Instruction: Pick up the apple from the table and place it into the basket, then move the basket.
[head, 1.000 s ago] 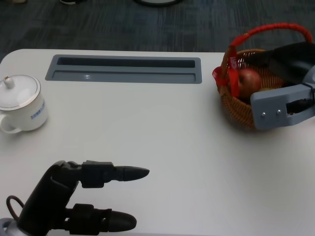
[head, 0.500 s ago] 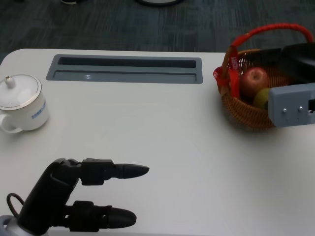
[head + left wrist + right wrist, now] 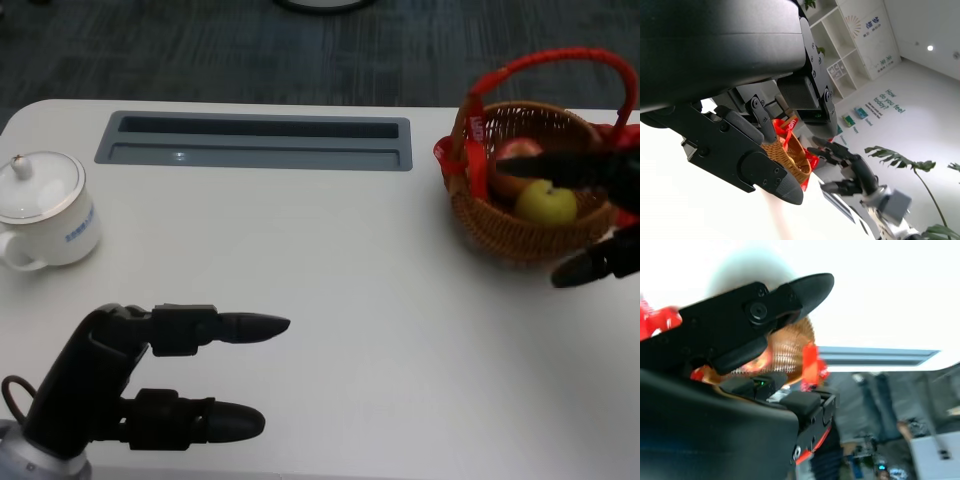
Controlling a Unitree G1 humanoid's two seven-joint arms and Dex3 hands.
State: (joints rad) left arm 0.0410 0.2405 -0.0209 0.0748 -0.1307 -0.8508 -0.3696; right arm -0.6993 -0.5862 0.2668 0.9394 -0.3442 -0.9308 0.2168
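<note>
Where the white table (image 3: 350,300) meets its right edge, the wicker basket (image 3: 500,235) with a red-wrapped handle (image 3: 545,62) stands upright, and the red apple (image 3: 518,150) lies inside it, toward the far side of the bowl, partly hidden by a yellow-green fruit (image 3: 547,203) that sits nearer the front. The right hand (image 3: 597,215) comes in from the table's right edge at the basket: one black finger lies across the top of the bowl, over the fruit, and another shows just outside the near wall of the wicker, well above the table surface. The fingers are spread apart and nothing is seen in them; whether any finger touches the wicker cannot be told. The left hand (image 3: 150,385) is held above the table near its front edge toward the left corner, its fingers stretched out and apart, pointing along the table toward the right, with nothing between them. A white lidded mug (image 3: 45,208) stands near the left edge. A grey recessed slot (image 3: 255,140) runs along the far edge of the table, between the mug's side and the basket's side.
</note>
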